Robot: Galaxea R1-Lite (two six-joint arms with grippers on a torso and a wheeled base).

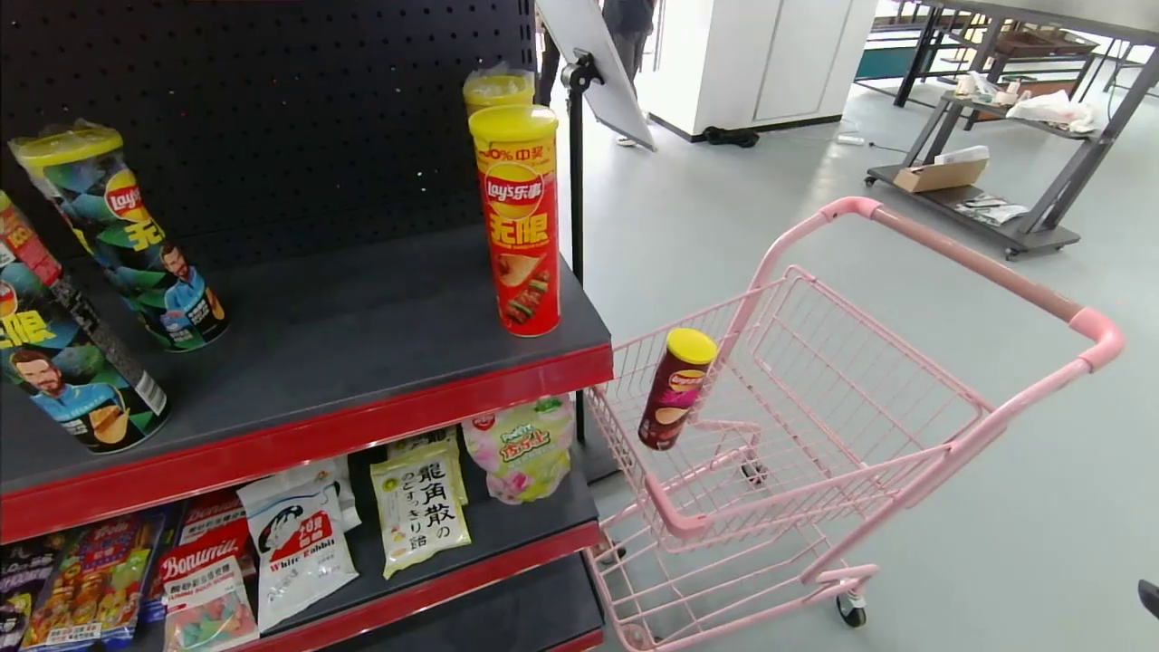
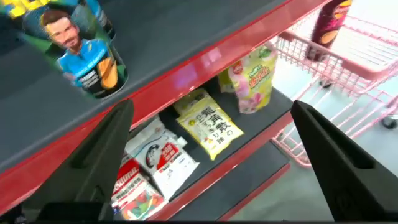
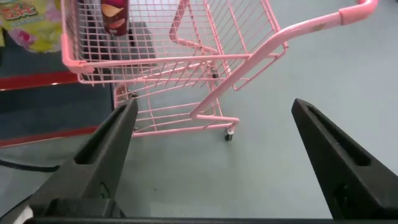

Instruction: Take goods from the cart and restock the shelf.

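1. Left gripper [image 2: 211, 106] is held wide open with nothing between its fingers; the shelf [image 2: 186, 76] and the snack bags [image 2: 208, 124] on its lower board are seen beyond it.
2. Right gripper [image 3: 212, 104] is likewise spread open and empty, above the floor, with the pink cart [image 3: 323, 23] beyond it.
3. In the head view, the cart [image 1: 960, 254] is parked just beside the shelf [image 1: 362, 308], at its 3 o'clock.
4. A maroon can [image 1: 677, 389] is seen tilted inside the basket, at its 9 o'clock side nearest the shelf.
5. A red can [image 1: 518, 217] is stood upright at the top board's 3 o'clock end, with a yellow-lidded can [image 1: 498, 88] at its 12 o'clock.
6. Two blue-green cans [image 1: 127, 235] are placed at the board's 9 o'clock end.
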